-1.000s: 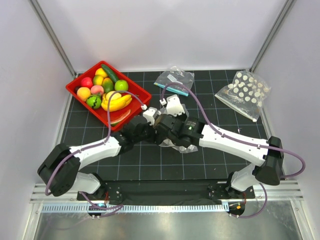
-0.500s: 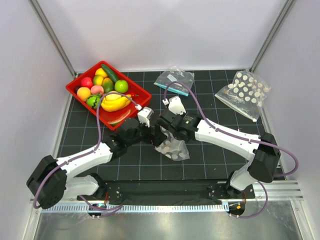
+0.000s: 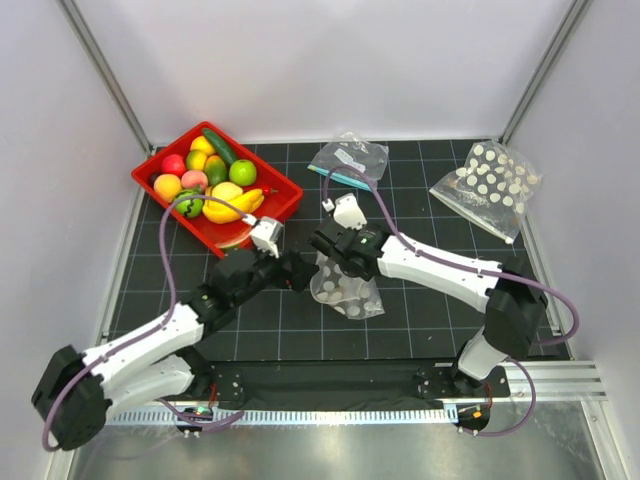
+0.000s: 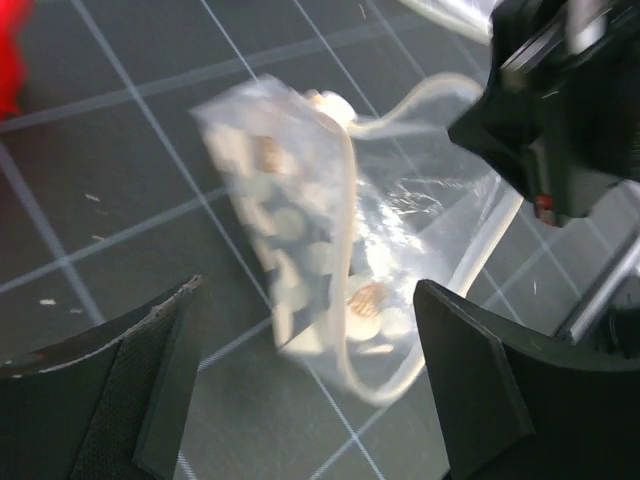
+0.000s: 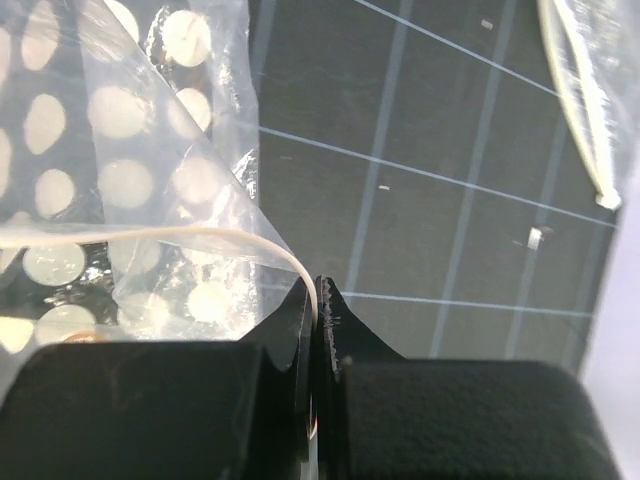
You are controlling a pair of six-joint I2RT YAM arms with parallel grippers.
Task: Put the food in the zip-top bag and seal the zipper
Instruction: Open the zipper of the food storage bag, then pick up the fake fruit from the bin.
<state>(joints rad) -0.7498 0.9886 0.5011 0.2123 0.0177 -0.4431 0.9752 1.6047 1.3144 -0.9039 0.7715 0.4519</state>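
The zip-top bag (image 3: 347, 291), clear with white dots, hangs at mid-table with its mouth gaping. My right gripper (image 3: 326, 246) is shut on its zipper (image 5: 200, 238), the pale rim strip running between the jaw tips (image 5: 319, 292). Just left of the bag, my left gripper (image 3: 299, 272) is open; in the left wrist view its fingers (image 4: 150, 380) stand wide on either side of the bag (image 4: 290, 240) without touching it. The food (image 3: 222, 190), including bananas, green fruits and red and orange pieces, lies in the red tray (image 3: 283, 184) at the back left.
A clear undotted bag with a teal strip (image 3: 348, 160) lies at the back centre. Another white-dotted bag (image 3: 490, 182) lies at the back right. White walls and metal posts close in the black gridded mat (image 3: 420, 330).
My left gripper has moved up, with its jaws spread wider. The right gripper has kept its hold and lowered the bag.
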